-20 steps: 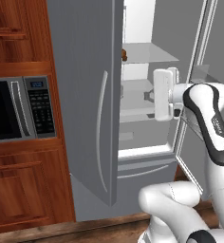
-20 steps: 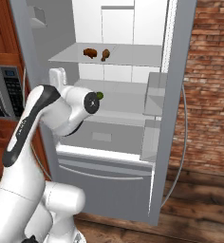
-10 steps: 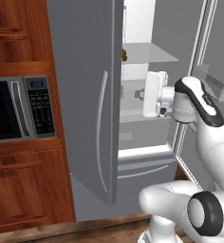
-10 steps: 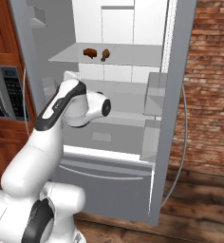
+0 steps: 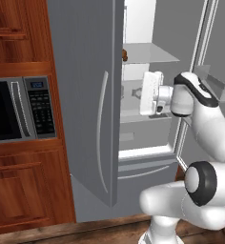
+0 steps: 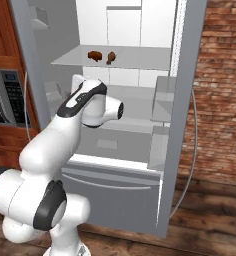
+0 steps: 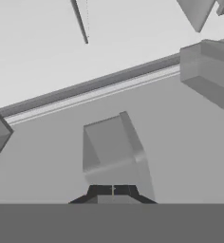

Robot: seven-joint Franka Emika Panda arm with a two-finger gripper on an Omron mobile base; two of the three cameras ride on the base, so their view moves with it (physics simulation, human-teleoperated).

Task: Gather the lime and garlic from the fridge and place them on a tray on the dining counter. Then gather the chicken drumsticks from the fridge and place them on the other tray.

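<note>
Seen from behind my left shoulder, one base camera looks forward past a wooden cabinet with a microwave (image 5: 19,110) into the open fridge (image 5: 86,95), my arm rising at lower right. Its twin, behind my right, faces the same white shelves, a brick wall (image 6: 222,90) alongside. My hand camera sits close against a grey inner fridge wall, tilted.

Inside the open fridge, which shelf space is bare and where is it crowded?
In the fridge, the top glass shelf is bare from the chicken drumsticks rightward to the door edge. The middle level is crowded: the arm's hand, with the shut gripper, sits in front of it.
</note>
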